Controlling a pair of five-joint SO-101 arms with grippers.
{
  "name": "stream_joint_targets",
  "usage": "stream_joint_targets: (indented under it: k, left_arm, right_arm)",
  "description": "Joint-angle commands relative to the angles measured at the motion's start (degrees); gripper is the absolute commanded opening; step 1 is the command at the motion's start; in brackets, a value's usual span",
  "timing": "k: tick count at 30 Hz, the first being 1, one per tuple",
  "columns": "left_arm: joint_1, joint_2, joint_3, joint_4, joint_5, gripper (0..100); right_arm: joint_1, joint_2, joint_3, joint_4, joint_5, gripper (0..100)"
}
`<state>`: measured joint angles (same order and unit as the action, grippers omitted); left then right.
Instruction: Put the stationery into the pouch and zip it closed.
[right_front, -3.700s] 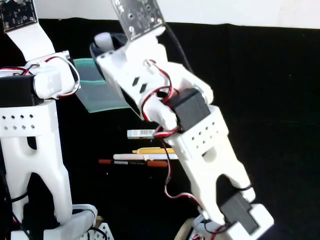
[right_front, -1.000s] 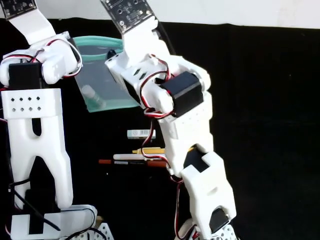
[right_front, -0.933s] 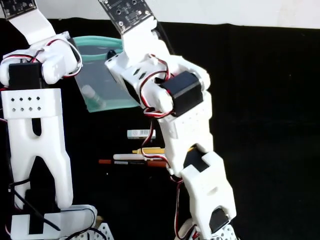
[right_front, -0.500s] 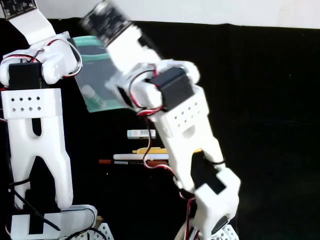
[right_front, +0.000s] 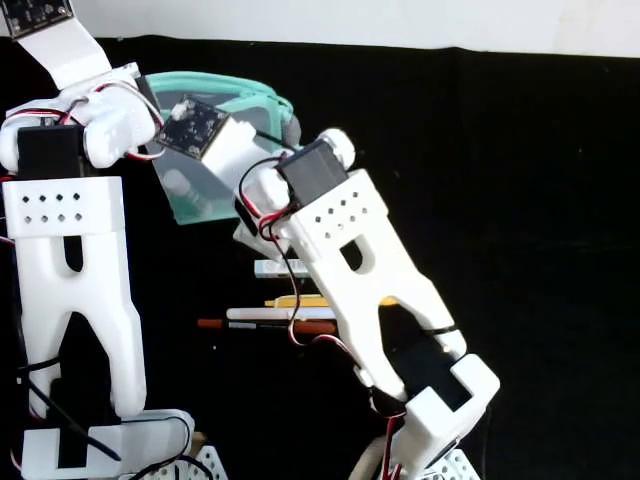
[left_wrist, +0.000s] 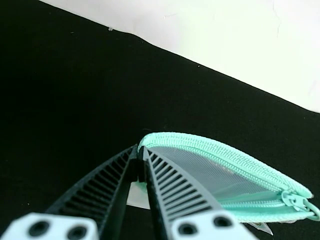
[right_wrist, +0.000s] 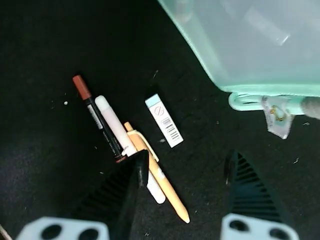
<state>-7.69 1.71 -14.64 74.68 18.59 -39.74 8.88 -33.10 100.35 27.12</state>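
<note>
My left gripper (left_wrist: 140, 150) has its two ribbed fingers (left_wrist: 167, 187) pressed together, pinching the mint-green lip of the pouch (left_wrist: 220, 175) at one end of the zip. From that pinch the zip line curves off to the slider (left_wrist: 299, 202) at the far end, and the mesh wall below it shows clearly down to the lower zip band.

My right gripper (right_wrist: 185, 162) hangs with jaws spread wide, above the black table (right_wrist: 45, 60). One fingertip sits over the yellow pen (right_wrist: 162, 187) and covers part of the white pen (right_wrist: 117, 130). The red-brown pen (right_wrist: 92, 112) lies touching the white one, and the eraser (right_wrist: 164, 120) rests just beside the yellow pen's clip end, apart from it. Beyond them is the pouch's frosted wall (right_wrist: 260, 45); the shapes inside are too soft to name from here.

From the high view, the pouch (right_front: 205, 205) sits in the upper left of the frame, mouth gaping toward the top edge, with a white stick (right_front: 183, 188) showing through its wall. My right arm (right_front: 350, 260) crosses its right side and hides that corner. The eraser (right_front: 278, 267) and the three pens (right_front: 262, 314) lie left of centre, their right ends running under that arm. My left arm (right_front: 65, 250) fills the left edge and covers the pouch's left end.
</note>
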Motion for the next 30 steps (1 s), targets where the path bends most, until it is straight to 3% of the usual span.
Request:
stream_joint_targets:
  k: [1,12,22,30]
  left_arm:
    - [0.22,4.53,0.84,0.88,0.35,1]
    - [0.22,4.53,0.84,0.88,0.26,1]
    - [0.22,4.53,0.84,0.88,0.26,1]
    - [0.22,4.53,0.84,0.88,0.26,1]
  right_arm:
    - [0.31,-2.95,0.13,-0.84,0.26,23.5]
    - [4.79,-9.54,0.22,-11.65,-11.69,23.5]
    - [4.88,-0.57,0.31,-1.89,-2.81,23.5]
    - [4.88,5.23,0.31,-0.66,-1.32,23.5]
